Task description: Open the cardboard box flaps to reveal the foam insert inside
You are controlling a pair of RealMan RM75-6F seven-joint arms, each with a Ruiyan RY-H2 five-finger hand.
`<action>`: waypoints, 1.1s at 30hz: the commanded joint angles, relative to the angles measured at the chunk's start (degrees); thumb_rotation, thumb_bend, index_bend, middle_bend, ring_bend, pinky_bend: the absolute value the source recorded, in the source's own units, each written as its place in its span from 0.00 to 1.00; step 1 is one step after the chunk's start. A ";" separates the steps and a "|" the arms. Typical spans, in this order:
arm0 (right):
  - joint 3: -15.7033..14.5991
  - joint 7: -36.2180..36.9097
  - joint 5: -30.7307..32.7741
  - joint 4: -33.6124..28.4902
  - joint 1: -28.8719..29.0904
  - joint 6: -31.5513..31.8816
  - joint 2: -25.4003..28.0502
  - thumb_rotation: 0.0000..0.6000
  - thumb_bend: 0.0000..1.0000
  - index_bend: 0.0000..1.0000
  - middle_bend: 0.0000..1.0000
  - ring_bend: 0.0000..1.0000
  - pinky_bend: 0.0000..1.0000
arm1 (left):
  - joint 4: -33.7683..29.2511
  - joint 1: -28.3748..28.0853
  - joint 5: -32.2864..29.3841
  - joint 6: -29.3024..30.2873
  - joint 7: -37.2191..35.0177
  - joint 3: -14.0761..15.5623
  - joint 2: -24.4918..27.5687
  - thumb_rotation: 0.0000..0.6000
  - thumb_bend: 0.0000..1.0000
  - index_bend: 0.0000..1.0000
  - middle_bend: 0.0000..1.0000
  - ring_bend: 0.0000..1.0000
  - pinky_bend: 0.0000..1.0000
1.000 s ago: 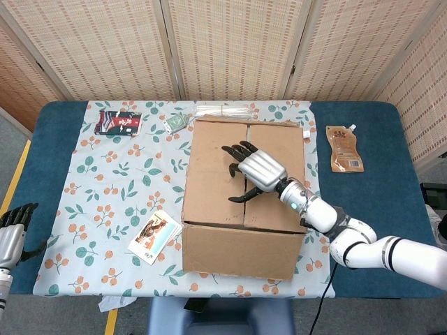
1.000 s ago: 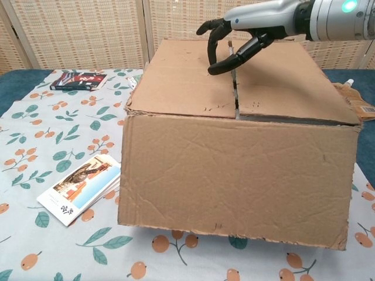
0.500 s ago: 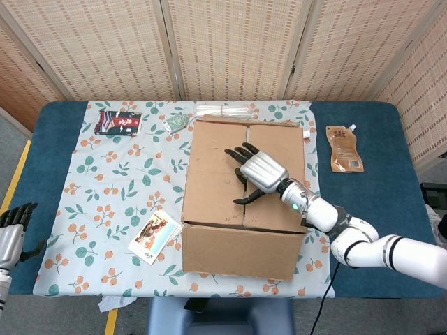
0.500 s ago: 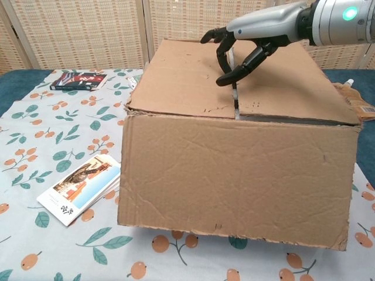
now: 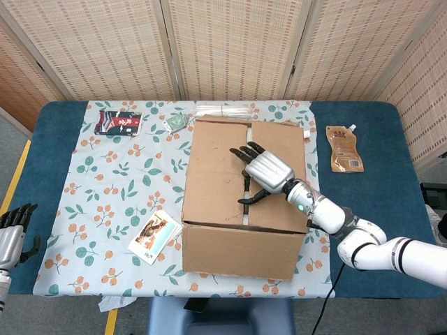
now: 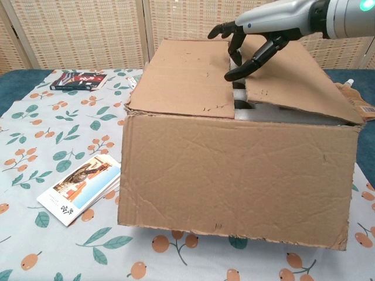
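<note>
The brown cardboard box (image 5: 241, 202) stands mid-table on the floral cloth and fills the chest view as the box (image 6: 234, 170). My right hand (image 5: 267, 174) sits over the top seam, its dark fingers hooked at the inner edge of the right flap (image 6: 296, 88), which is raised a little. In the chest view the right hand (image 6: 261, 32) hovers at that edge. A narrow gap (image 6: 240, 104) shows a grey, dark interior; I cannot tell what is inside. The left flap (image 6: 181, 82) lies flat. My left hand (image 5: 12, 234) hangs off the table's left edge, holding nothing.
A picture booklet (image 5: 155, 236) lies left of the box. A red-black packet (image 5: 117, 121), a small green item (image 5: 174, 123) and a clear wrapper (image 5: 222, 110) lie behind it. A brown pouch (image 5: 344, 148) lies to the right. Woven screens close the back.
My right hand slid right along the seam and hooked the right flap's edge. That flap has lifted slightly, widening the gap. The left hand stayed at about the same height.
</note>
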 commanded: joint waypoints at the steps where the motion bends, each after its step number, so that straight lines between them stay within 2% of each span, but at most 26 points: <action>1: -0.31 -0.55 -0.14 -1.01 -0.70 0.75 1.09 0.34 0.25 0.68 0.00 0.00 0.00 | -0.04 0.02 0.12 0.27 0.35 0.03 -0.14 1.00 0.65 0.08 0.07 0.00 0.00; 10: 0.58 0.27 -0.59 -4.11 -2.65 3.96 4.25 0.33 0.25 0.68 0.00 0.00 0.00 | 0.98 -0.80 -0.24 -1.53 0.92 0.23 -0.78 1.00 0.67 0.12 0.07 0.00 0.00; 23: 1.47 -0.26 -1.22 -13.31 -8.10 10.70 13.83 0.34 0.25 0.68 0.00 0.00 0.00 | 1.84 -2.10 -0.92 -4.07 2.96 0.77 -2.06 1.00 0.67 0.17 0.07 0.00 0.00; 33: 0.99 -1.41 -3.76 -20.47 -15.23 18.98 21.20 0.33 0.25 0.68 0.00 0.00 0.00 | 1.90 -2.29 -0.37 -3.40 4.94 1.19 -3.07 1.00 0.67 0.17 0.07 0.00 0.00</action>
